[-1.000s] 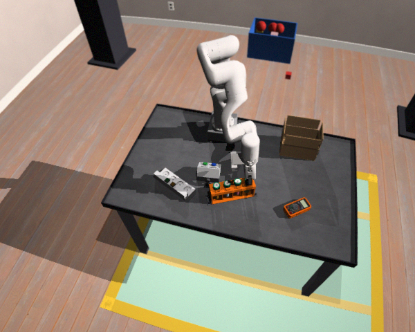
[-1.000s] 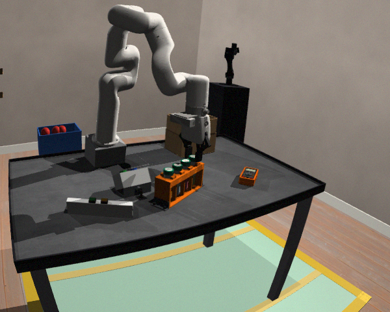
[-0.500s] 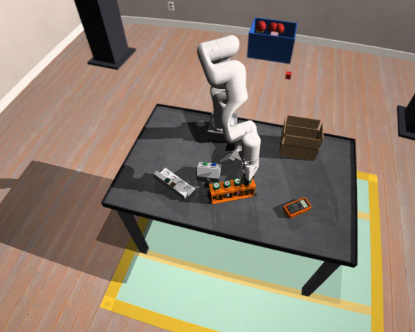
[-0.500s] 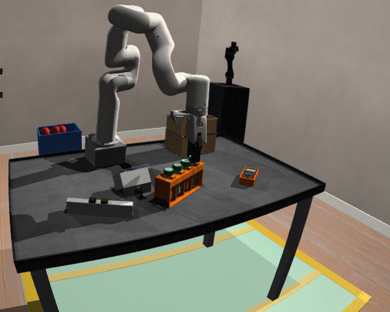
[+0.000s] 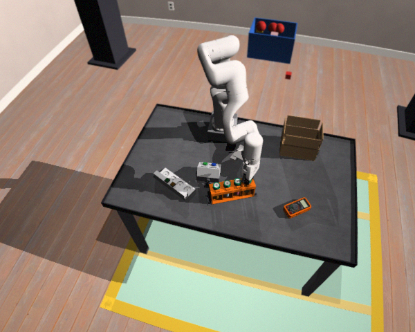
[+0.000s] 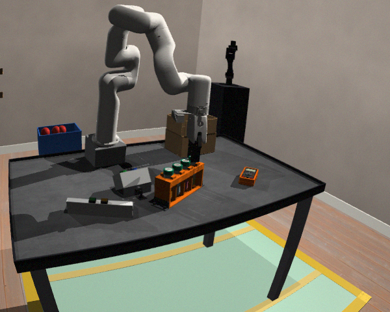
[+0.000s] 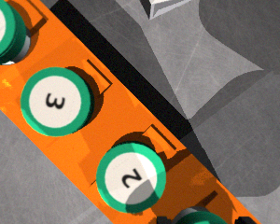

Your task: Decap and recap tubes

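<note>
Gripper (image 6: 194, 155) stands vertically over the decapping station's (image 6: 175, 188) far end, jaws clamped on cap 1 (image 7: 198, 217), axis upright.

four green-rimmed white caps (image 7: 56, 101) sit upright on tubes in the orange decapping station (image 6: 162, 190).

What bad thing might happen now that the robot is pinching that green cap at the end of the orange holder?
The gripper is shut on tube 1's cap, at the end of the orange station.

1. Tube 2's cap sits close beside it, so turning fingers might bump it.
2. The grip might slip while twisting, leaving the cap only partly unscrewed.
3. The cap tray lies past the key housing, so a cap carried low might clip it.
</note>
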